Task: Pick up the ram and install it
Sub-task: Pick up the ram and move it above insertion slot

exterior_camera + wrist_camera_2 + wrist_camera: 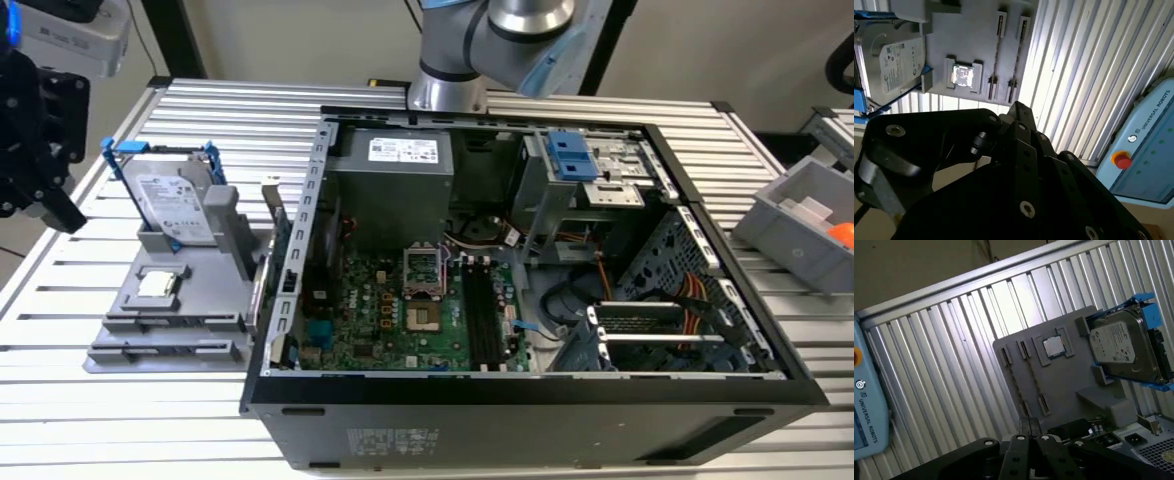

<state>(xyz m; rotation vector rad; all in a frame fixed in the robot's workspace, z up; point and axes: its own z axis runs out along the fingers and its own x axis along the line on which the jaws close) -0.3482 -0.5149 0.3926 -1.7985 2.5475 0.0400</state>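
Ram (1033,377) sits in the grey holder (1064,385) slot, its length pointing toward the clenched, empty claw (1029,424) hovering apart.

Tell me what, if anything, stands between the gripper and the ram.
Nothing visible does. In the second wrist view the ram sits in a narrow slot of the grey tray, with open air between it and the gripper. The hard drive and processor sit off to one side.

Gripper (1029,424) aloft, seemingly closed.
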